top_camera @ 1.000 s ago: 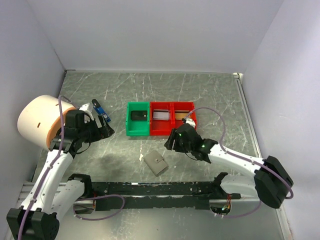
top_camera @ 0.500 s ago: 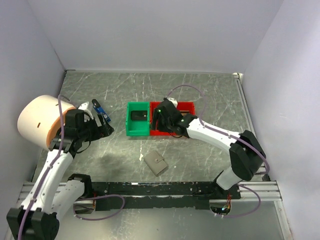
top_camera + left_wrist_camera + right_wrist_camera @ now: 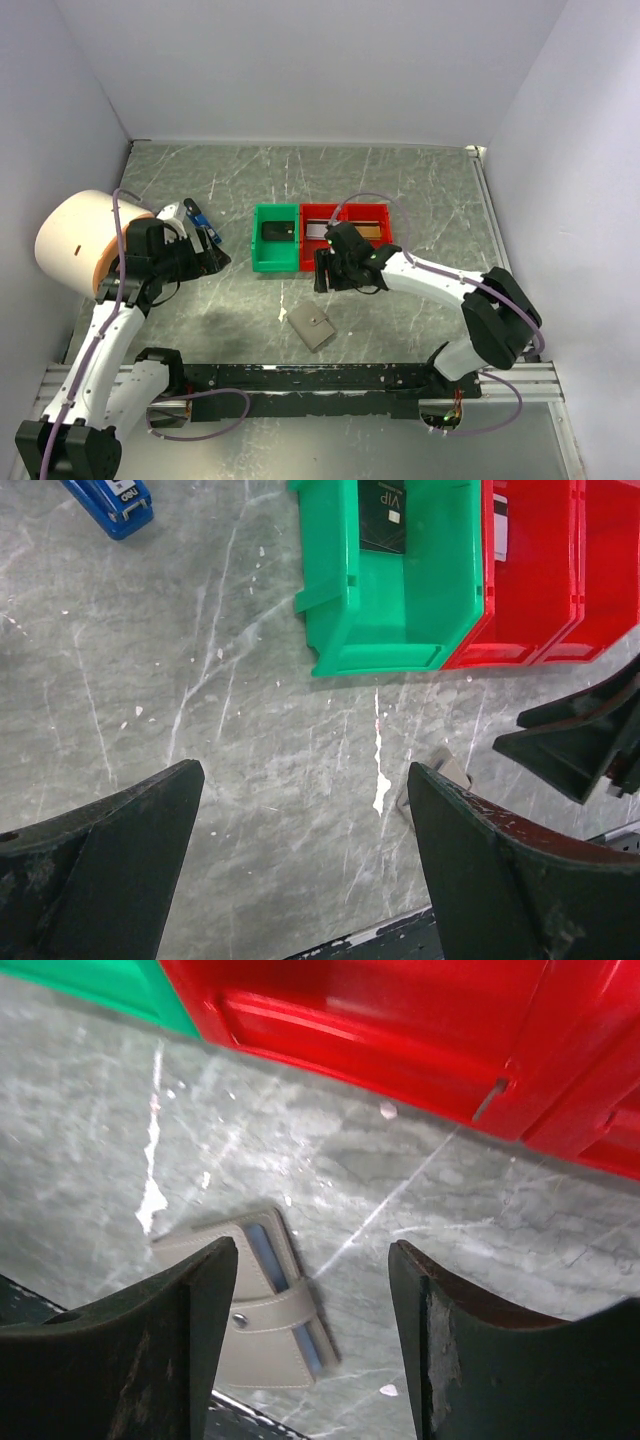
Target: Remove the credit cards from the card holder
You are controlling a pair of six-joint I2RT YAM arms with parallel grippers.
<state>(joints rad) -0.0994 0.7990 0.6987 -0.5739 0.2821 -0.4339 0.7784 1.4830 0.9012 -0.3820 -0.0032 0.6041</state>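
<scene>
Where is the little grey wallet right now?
In the top view, the card holder lies on the table near the front middle, in front of the green tray and red trays, close to the right hand.

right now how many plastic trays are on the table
3, side by side in one row: a green tray on the left, a red tray touching it in the middle, and a second red tray on the right. No others appear hidden.
</scene>
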